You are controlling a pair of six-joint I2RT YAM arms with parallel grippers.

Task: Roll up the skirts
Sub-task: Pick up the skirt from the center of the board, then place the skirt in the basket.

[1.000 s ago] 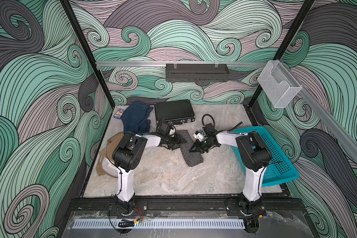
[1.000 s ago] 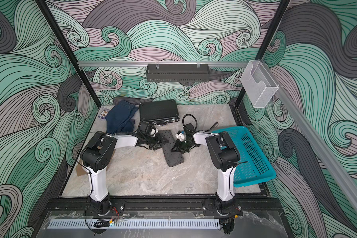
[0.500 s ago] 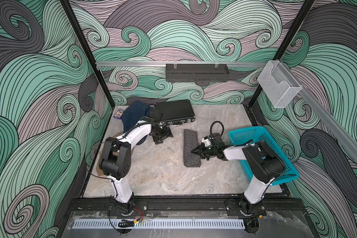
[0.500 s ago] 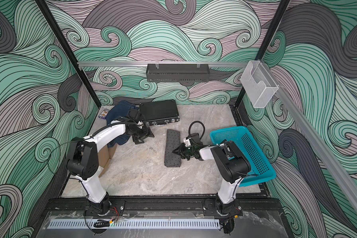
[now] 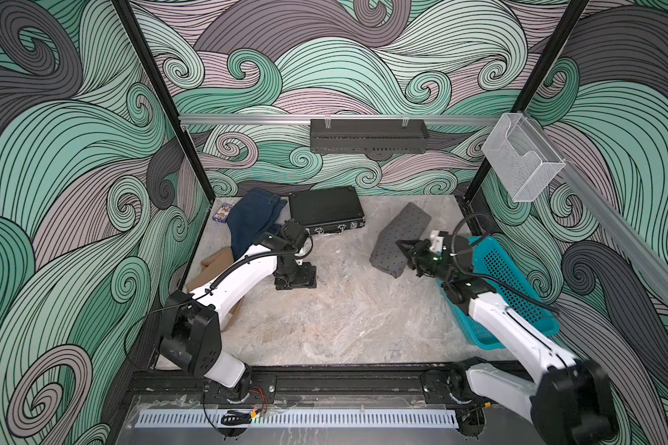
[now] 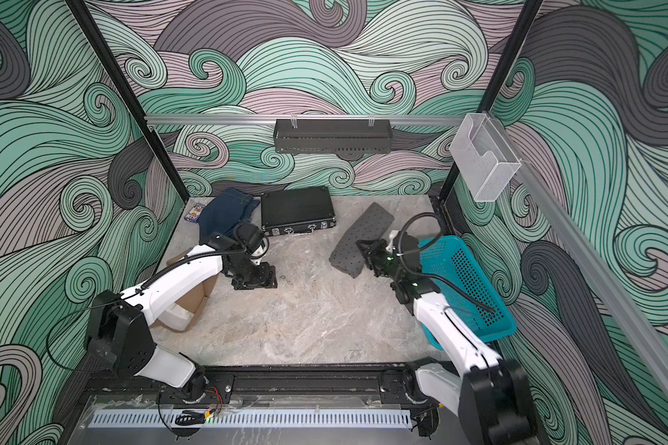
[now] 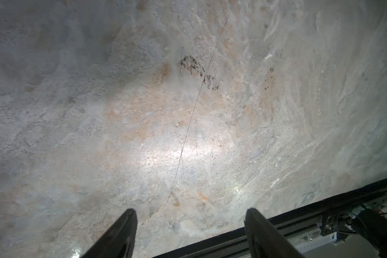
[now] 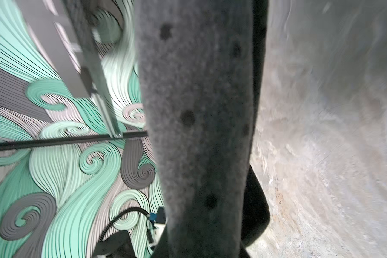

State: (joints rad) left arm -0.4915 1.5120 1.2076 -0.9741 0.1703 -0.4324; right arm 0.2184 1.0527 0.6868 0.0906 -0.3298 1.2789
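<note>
The grey dotted skirt (image 5: 400, 240), a moment earlier lying mid-bench (image 5: 344, 316) between both arms, had been swung to the back right. It was rolled into a bundle and pinched near its middle in the right jaws, just beside the teal basket (image 5: 517, 285). The left jaws had let go and stood open over bare bench. That skirt was still to be put down. The denim skirt (image 5: 253, 219) and tan skirt (image 5: 213, 269) lay unrolled at the left, the black case (image 5: 324, 210) crowding the denim.
</note>
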